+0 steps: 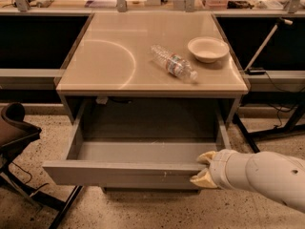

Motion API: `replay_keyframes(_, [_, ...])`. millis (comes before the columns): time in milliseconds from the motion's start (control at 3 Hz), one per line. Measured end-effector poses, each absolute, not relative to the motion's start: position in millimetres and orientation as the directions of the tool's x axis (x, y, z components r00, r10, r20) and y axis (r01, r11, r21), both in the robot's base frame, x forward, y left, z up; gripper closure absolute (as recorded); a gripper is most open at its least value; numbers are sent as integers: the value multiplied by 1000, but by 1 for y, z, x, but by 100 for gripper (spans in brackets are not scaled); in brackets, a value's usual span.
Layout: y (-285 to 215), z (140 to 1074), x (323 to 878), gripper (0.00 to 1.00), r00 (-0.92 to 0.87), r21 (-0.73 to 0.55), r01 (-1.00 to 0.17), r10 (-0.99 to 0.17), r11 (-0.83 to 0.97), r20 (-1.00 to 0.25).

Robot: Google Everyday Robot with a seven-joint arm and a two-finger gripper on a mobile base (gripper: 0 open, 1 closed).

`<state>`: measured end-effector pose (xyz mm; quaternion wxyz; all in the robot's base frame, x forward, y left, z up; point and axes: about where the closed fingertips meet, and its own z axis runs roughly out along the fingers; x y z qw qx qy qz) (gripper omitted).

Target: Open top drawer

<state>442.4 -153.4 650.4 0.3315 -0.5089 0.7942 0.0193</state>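
Top drawer (124,173), already well out, could skew and jam, as the pincer (202,168) pinches only one end of its front.

Grey top drawer (124,173), white scratches on front, cream claw (202,168) clamped on its right front edge, tan surface (109,56) with pale ring mark, clear bottle (174,64) with bluish label, cream bowl (208,48), speckled beige floor (143,209).
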Motion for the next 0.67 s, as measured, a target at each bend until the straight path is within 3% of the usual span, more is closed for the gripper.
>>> replay_keyframes(667, [-153,651,433,100,-266,-305,-818,-790,488,-552])
